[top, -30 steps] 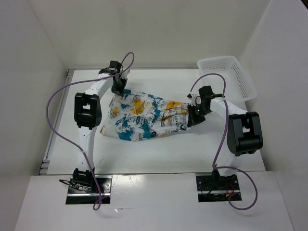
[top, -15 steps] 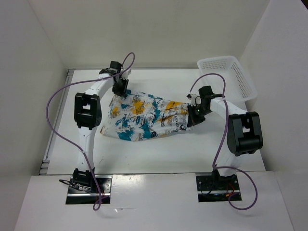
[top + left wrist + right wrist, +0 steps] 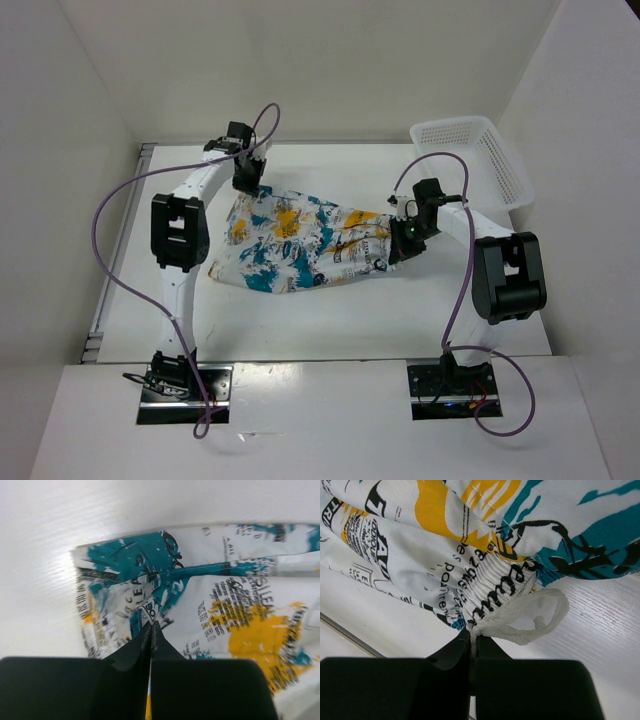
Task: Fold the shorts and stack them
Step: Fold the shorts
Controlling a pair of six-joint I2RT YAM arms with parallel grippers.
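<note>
Likely limp and light, the white fabric shorts (image 3: 300,245) splotched teal, yellow and black suit edge grips: left gripper (image 3: 151,626) pinches near a corner, right gripper (image 3: 471,632) the elastic waistband.

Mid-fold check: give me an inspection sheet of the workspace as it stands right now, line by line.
Surface: white table, matte.
Job's things: the shorts lie spread and rumpled mid-table, not yet folded; drawstring loop pokes out at the waistband.
Clutter: white lattice basket at the far right corner, looks empty.
Grippers: left gripper shut on the shorts' far left part; right gripper shut on the waistband.
Cables: purple cables loop from each arm to its base.
Surroundings: white walls; nothing else seen.
</note>
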